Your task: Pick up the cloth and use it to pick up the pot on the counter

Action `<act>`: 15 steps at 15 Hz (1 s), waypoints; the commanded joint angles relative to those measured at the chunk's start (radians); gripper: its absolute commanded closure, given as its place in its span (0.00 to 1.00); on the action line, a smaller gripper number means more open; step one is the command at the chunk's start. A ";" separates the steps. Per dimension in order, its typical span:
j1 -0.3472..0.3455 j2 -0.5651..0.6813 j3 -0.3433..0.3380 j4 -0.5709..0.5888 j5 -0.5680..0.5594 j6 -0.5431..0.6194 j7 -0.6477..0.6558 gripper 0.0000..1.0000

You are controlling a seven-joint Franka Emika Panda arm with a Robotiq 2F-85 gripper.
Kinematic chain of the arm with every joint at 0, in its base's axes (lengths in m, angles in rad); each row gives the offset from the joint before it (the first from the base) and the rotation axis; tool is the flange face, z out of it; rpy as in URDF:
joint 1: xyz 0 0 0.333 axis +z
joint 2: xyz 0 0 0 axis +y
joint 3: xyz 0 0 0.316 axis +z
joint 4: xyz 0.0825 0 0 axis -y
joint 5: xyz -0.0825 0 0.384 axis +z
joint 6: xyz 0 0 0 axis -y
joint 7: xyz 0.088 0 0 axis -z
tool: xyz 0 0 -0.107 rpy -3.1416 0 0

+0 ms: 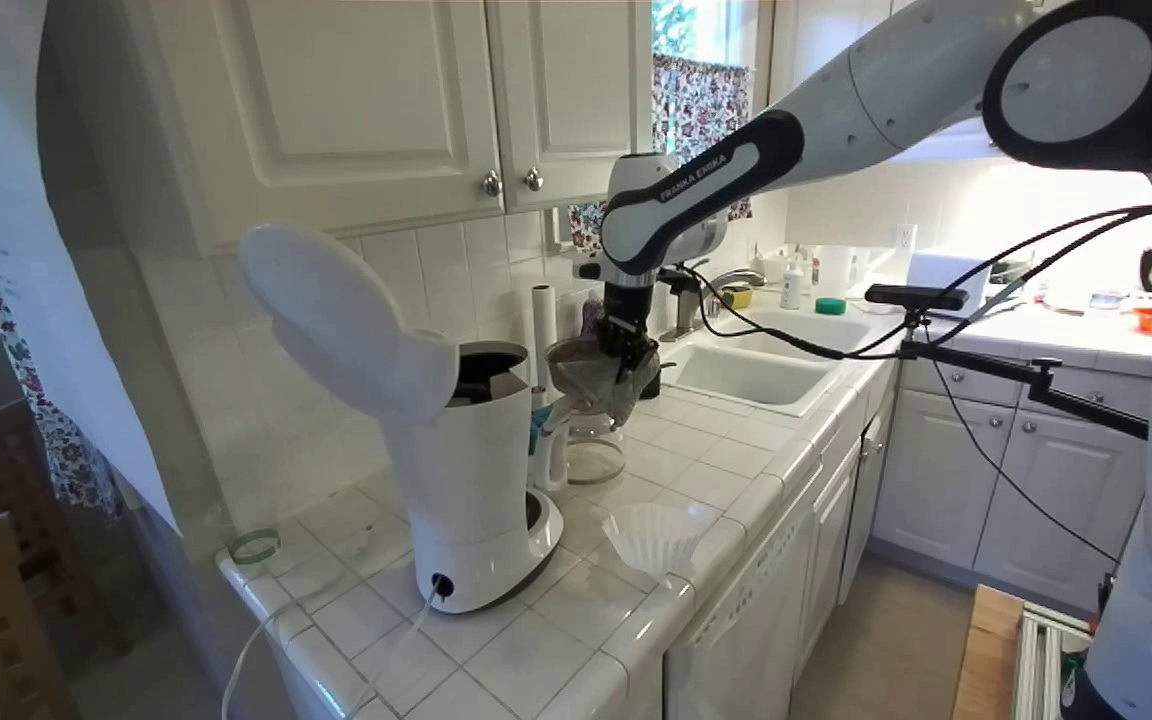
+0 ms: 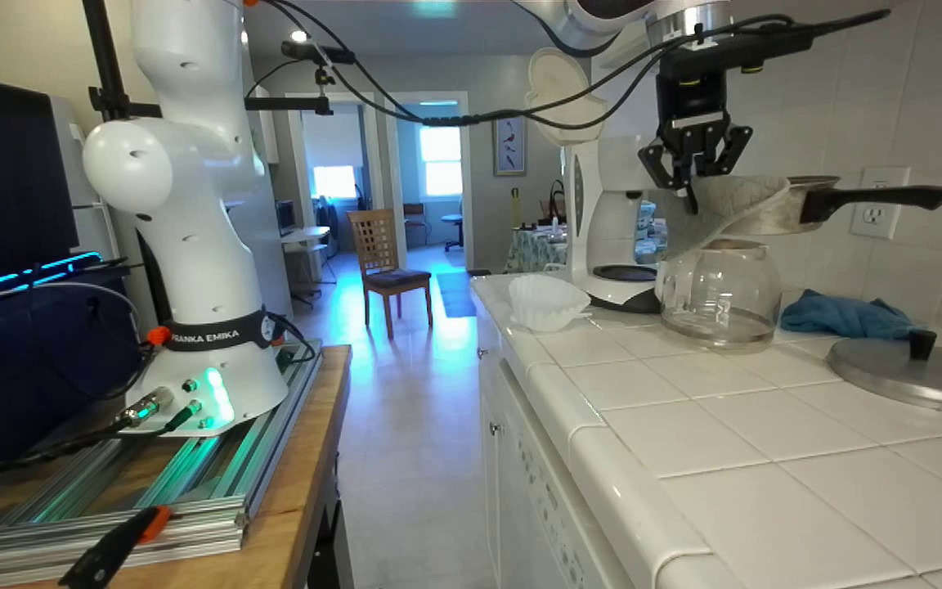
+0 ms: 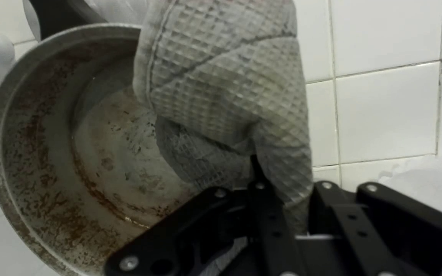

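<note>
Gripper (image 2: 692, 190) nearly closed, pinching cloth (image 2: 724, 200) draped over rim of pot (image 2: 778, 218) | pot above glass carafe (image 2: 720, 294), contact unclear | coffee maker (image 1: 466, 480) beside carafe, paper filter (image 1: 651, 537) near | lid (image 2: 912, 376) on counter (image 2: 749, 425), in an exterior view only | pot's stained inside, in wrist view only
</note>
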 commanded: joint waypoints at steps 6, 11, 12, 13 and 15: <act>0.009 0.107 0.029 0.162 0.011 -0.129 -0.048 0.97; 0.018 0.134 0.036 0.196 -0.002 -0.162 -0.029 0.97; 0.021 0.135 0.037 0.198 -0.005 -0.163 -0.027 0.97; 0.023 0.135 0.037 0.199 -0.007 -0.162 -0.024 0.97; 0.029 0.137 0.037 0.199 -0.015 -0.161 -0.018 0.97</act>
